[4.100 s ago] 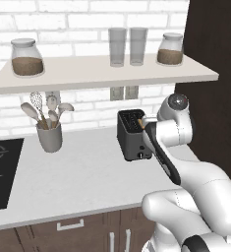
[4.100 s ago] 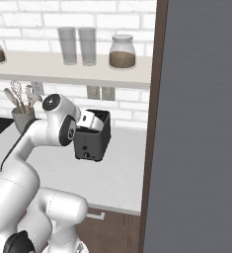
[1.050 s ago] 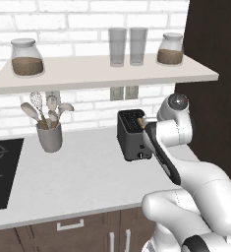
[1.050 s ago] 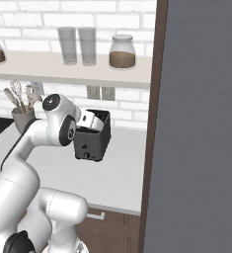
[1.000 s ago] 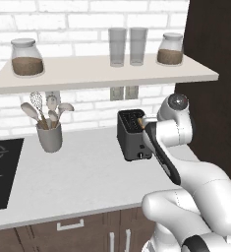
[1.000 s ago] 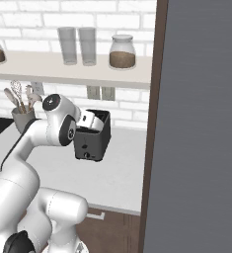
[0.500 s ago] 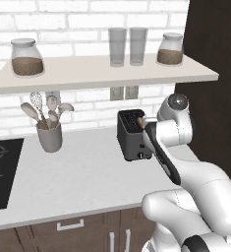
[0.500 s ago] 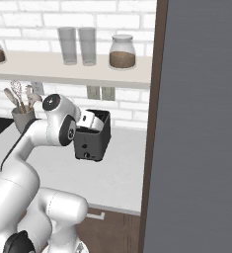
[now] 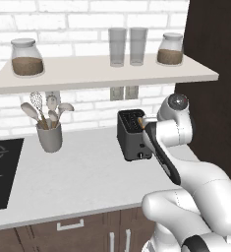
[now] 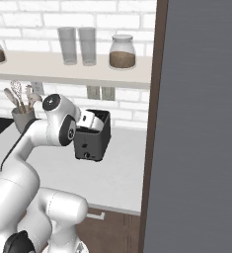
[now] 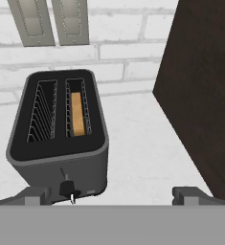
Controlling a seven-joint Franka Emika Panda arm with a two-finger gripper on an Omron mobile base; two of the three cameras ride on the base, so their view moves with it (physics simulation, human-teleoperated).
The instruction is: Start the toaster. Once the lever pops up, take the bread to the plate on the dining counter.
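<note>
Hovering just above the small dark grey boxy two-slot toaster, the end effector has its two dark finger tips spread wide and nothing between them. From the hand's own camera, one tip stands just beside the toaster's narrow front face and the other well off to the side over bare white tabletop.

Nothing has just changed. Compared with the frames from the last few seconds, arm, toaster and surroundings sit exactly where they were; the robot is holding still. My reading: either the lever is not yet pressed, or the arm is waiting on the toasting. I cannot tell which.

The tan slice of bread sits low inside the slot nearer the dark wood panel, only its top edge showing. The other slot is empty wire. A small dark lever knob sits low on the front face, which may suggest it is down, though I would not swear to it.

The toaster stands toward the back edge of the tabletop, close under the pale wall shelf, near the tabletop's end by the dark panel. A grey utensil crock stands well apart along the back edge.
</note>
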